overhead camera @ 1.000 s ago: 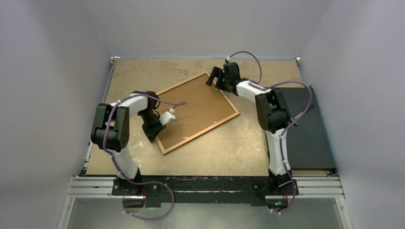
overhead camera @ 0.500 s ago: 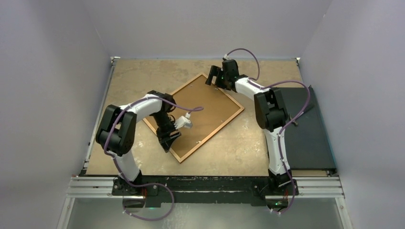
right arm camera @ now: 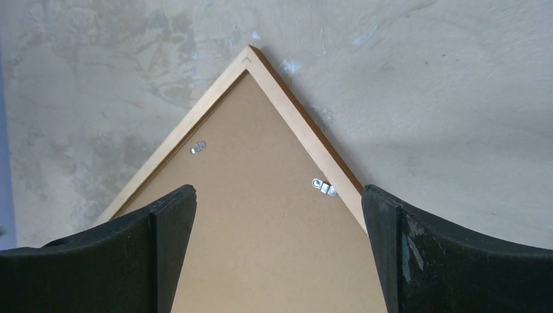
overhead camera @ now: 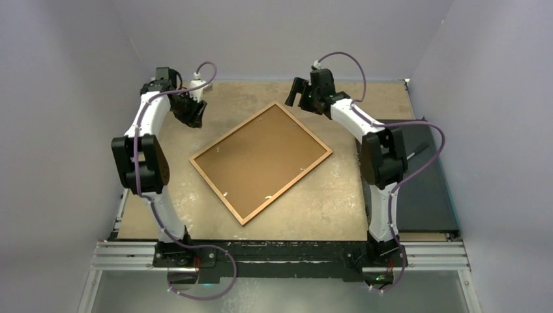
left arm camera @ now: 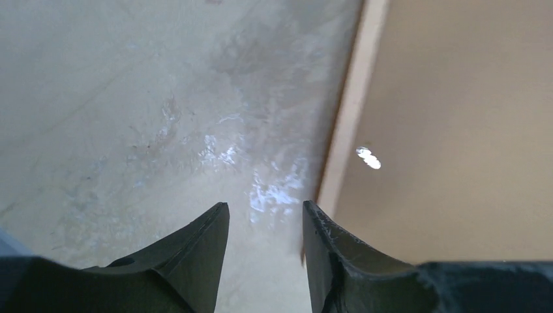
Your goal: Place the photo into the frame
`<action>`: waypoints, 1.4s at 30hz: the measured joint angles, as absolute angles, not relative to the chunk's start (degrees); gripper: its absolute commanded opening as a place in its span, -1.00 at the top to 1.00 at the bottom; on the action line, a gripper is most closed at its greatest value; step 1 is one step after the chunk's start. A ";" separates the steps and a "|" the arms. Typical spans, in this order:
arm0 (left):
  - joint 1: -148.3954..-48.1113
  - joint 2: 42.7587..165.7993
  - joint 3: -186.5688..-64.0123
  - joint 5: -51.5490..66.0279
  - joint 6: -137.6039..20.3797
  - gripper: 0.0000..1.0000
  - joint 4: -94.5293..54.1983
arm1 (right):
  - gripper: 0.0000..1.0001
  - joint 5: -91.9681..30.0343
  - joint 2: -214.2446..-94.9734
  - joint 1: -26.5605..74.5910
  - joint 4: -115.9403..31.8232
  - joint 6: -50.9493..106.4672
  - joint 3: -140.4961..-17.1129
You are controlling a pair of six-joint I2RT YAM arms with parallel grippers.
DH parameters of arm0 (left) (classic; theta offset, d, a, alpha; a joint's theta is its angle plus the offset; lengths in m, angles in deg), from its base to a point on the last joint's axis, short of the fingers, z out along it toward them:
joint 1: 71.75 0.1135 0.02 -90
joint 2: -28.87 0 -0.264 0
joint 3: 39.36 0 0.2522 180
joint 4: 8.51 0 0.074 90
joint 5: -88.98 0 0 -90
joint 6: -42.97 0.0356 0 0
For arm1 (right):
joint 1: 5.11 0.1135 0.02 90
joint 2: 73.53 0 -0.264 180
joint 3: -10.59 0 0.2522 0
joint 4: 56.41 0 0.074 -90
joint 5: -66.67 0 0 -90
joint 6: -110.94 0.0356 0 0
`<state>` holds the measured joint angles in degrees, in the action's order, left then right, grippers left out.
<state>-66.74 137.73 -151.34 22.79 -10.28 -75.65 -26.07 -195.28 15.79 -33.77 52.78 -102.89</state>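
Left gripper (overhead camera: 194,112) jaws part-open, empty, over table (overhead camera: 326,195) near frame (overhead camera: 308,128) rail; right gripper (overhead camera: 297,98) wide open above far corner, probably to work the clips (right arm camera: 324,187). Frame lies back-up, backing board (overhead camera: 261,162) seated; photo not visible

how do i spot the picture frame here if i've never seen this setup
Look at the beige table; near its middle, turned diamond-wise, lies the frame, a thin orange-brown wooden rail around a plain brown board. The other big flat thing, the slab at the right edge, is black with no rail.
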 measured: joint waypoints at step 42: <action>-67.87 136.84 -124.12 29.74 -8.62 0.32 -75.15 | -0.92 -29.74 -149.93 28.86 -42.45 70.37 -42.41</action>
